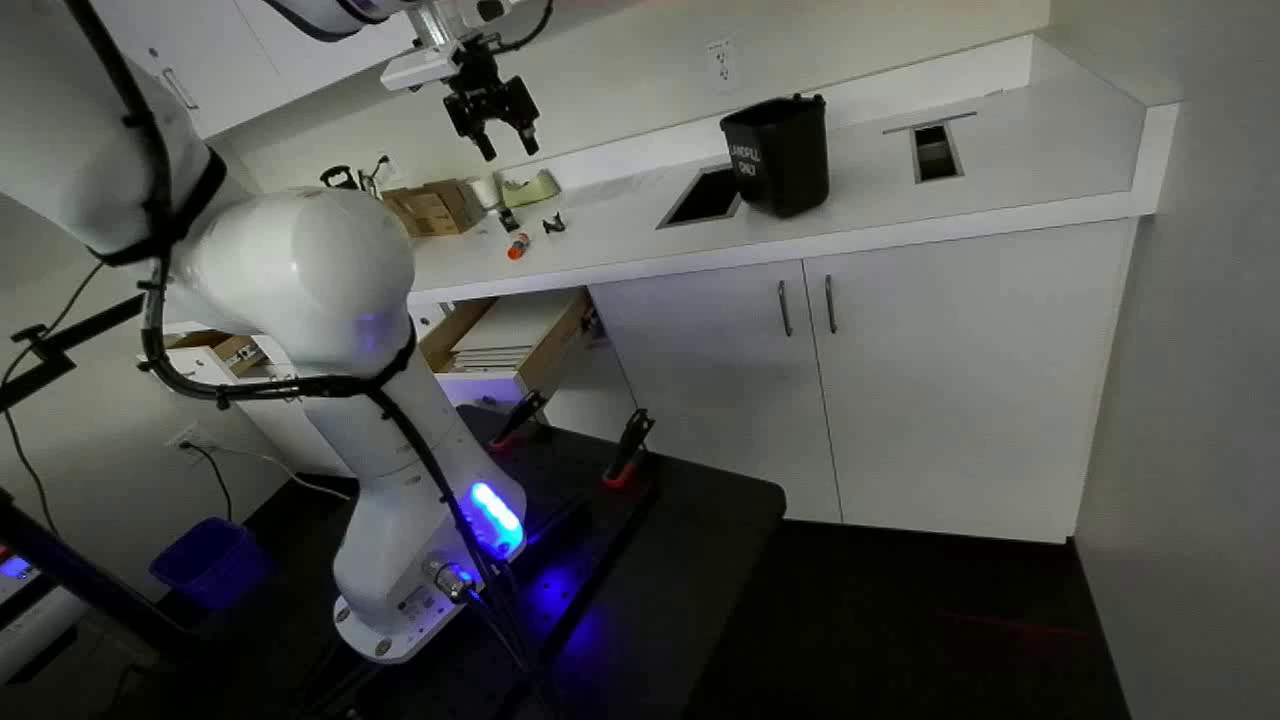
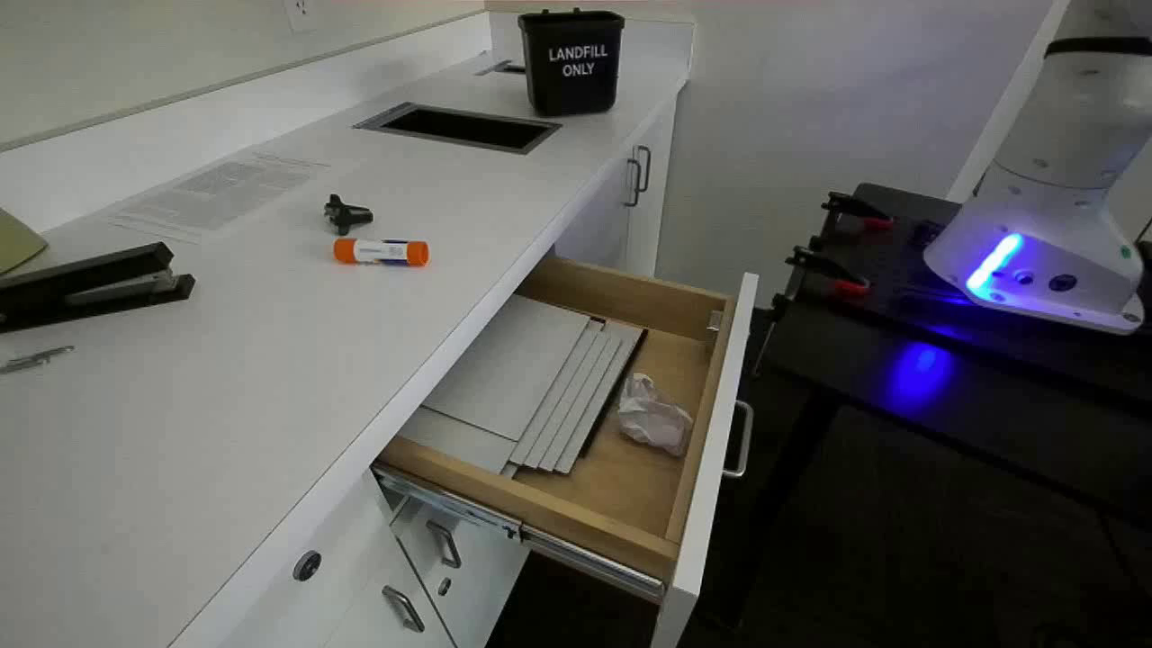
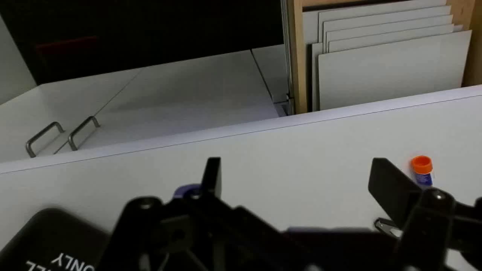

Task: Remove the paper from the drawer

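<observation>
The drawer (image 2: 621,486) is pulled open below the counter, with a light brown wooden inside and a white front. It also shows in an exterior view (image 1: 553,345) and in the wrist view (image 3: 299,67). A crumpled white paper (image 2: 654,417) lies on the drawer floor near the front, beside a fanned stack of flat white boards (image 2: 513,360). The crumpled paper does not show in the wrist view. My gripper (image 1: 510,150) is high above the counter, pointing down, apart from the drawer. In the wrist view the gripper (image 3: 296,162) has its fingers wide apart with nothing between them.
A black landfill bin (image 2: 571,67) stands on the counter (image 2: 270,360) by a dark rectangular opening (image 2: 459,128). A glue stick (image 2: 381,252), a small black object (image 2: 346,214) and a stapler (image 2: 90,286) lie on the counter. A cardboard box (image 1: 432,208) stands farther along.
</observation>
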`<state>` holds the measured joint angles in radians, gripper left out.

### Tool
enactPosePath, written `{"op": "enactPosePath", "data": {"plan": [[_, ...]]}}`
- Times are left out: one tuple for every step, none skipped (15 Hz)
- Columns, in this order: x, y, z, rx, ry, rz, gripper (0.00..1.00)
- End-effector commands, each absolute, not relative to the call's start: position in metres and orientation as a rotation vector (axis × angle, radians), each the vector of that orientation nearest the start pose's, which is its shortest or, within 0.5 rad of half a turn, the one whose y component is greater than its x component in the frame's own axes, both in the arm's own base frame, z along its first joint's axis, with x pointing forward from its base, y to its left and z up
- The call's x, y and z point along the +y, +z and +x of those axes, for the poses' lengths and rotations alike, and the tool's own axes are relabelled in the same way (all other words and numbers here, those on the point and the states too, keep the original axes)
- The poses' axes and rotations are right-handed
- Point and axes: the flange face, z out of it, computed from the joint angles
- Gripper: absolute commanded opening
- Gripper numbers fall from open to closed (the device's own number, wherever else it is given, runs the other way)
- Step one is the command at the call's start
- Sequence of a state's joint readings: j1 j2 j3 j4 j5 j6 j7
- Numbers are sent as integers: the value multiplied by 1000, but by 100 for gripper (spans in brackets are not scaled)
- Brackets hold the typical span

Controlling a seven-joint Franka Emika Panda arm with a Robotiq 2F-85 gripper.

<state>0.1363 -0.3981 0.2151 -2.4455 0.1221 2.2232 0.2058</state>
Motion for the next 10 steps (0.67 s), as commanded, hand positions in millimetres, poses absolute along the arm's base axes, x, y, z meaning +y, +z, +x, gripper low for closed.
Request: {"op": "enactPosePath", "data": {"plan": [[158,460,410,-108,-242,-3065,100],[158,460,410,-108,-242,-3065,100],[158,460,410,-108,-242,-3065,100],[167,452,410,-135,-213,-3077,100],[178,445,407,-162,-194,-3080,100],[190,435,403,-189,-154,-3079,100],[204,421,397,-224,-107,-3087,100],[217,409,392,-262,-63,-3088,100],[233,395,383,-309,-6,-3080,100],[248,382,374,-347,47,-3068,100]]}}
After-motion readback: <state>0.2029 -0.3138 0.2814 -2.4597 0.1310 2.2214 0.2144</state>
